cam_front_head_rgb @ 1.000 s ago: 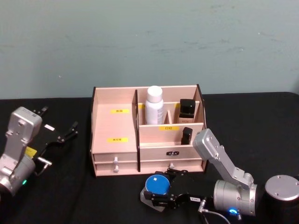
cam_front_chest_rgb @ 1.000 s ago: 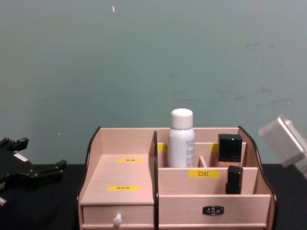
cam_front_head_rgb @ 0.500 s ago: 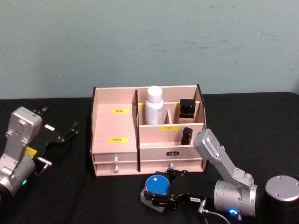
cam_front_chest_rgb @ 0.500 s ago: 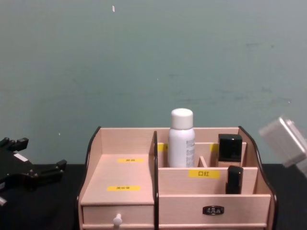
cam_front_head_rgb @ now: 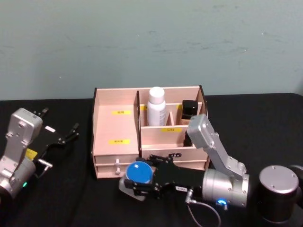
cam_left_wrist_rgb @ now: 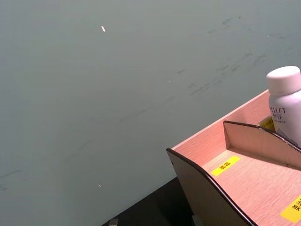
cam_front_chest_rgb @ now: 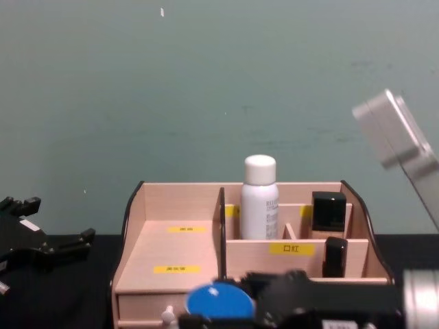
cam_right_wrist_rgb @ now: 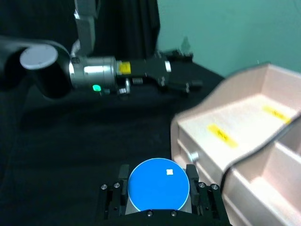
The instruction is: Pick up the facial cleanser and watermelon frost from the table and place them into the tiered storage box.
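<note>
The box (cam_front_head_rgb: pixel 116 127) holds a white bottle (cam_front_head_rgb: pixel 155 111) and black things (cam_front_head_rgb: pixel 190 109). The right gripper (cam_right_wrist_rgb: pixel 158 186) squeezes a blue jar (cam_front_head_rgb: pixel 138 172) (lid up) at its 6 o'clock edge; the left gripper (cam_front_head_rgb: pixel 61 135), fingers apart, sits at 9 o'clock.

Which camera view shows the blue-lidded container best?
The right wrist view: the blue-lidded container faces the camera with its whole lid visible, clamped between the right gripper's jaws. The head view shows it smaller, in front of the tiered storage box. In the chest view its lid is partly hidden by the gripper.
</note>
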Controlling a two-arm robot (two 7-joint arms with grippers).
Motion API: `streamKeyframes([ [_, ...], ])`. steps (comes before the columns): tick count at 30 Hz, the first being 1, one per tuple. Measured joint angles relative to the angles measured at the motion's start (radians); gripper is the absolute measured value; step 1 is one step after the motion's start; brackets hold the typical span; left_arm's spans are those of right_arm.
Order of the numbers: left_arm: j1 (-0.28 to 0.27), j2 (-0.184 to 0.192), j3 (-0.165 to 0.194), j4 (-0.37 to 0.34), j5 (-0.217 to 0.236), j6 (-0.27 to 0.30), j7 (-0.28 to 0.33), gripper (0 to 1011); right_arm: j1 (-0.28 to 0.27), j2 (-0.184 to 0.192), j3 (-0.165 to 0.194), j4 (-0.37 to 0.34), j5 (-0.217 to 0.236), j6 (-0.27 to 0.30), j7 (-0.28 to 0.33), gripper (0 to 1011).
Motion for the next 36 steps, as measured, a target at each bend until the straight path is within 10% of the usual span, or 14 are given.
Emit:
streamKeyframes([
  [36, 0.0, 0.0, 0.0, 0.0, 0.0, 0.0, 0.0, 1010, 0.271, -0.229, -0.037, 0.28, -0.108, -0.037, -0.076, 739],
])
